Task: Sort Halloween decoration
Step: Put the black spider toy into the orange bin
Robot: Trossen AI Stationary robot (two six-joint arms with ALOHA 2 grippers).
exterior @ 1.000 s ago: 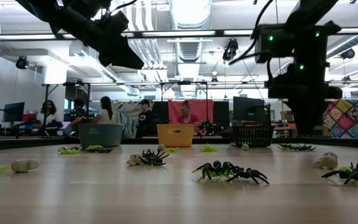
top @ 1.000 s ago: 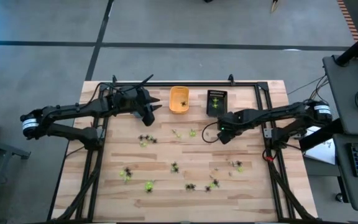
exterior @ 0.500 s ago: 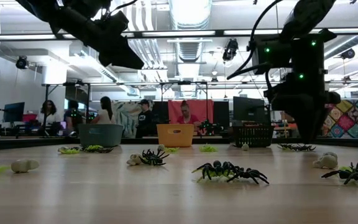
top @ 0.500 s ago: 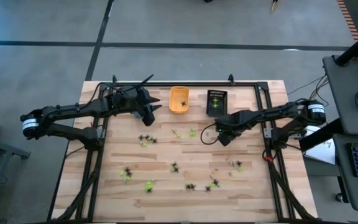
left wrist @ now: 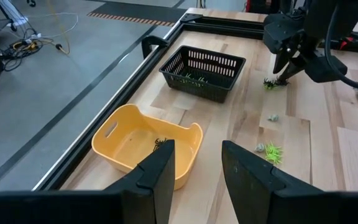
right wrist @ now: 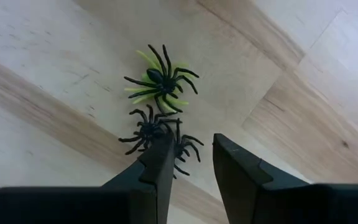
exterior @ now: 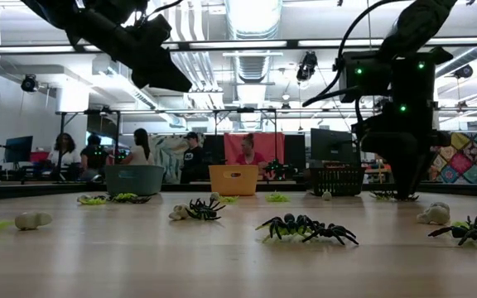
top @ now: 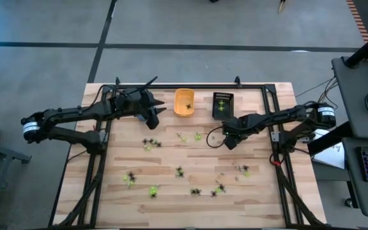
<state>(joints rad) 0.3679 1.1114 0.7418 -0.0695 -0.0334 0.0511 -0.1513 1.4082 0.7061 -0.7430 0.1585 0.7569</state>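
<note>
Far left, the left gripper [top: 155, 115] hangs over the back of the tabletop [top: 171, 160], just beside the yellow tray [top: 184, 102]; its jaws stand apart with nothing between them, and it seems only to wait. That tray holds one black spider [left wrist: 159, 144], while the black mesh basket [top: 222, 105] next to it holds yellow-green pieces, so sorting by colour looks partly done. Most of the Halloween decoration [top: 190, 172] lies loose across the middle and front of the tabletop, black and yellow-green figures mixed, with a few pale ones. Further right, the right gripper [top: 225, 142] is low over a small cluster: two black spiders [right wrist: 157, 134] close to its fingertips [right wrist: 160, 149], and a third black one [right wrist: 161, 78] lying on a yellow-green figure just beyond. Its jaws are released, parted with nothing gripped. The step in hand looks like a descent for a pick. The next move calls for centring on one spider only, since legs appear tangled and two could lift together, then closing and carrying it to the matching tray.
</note>
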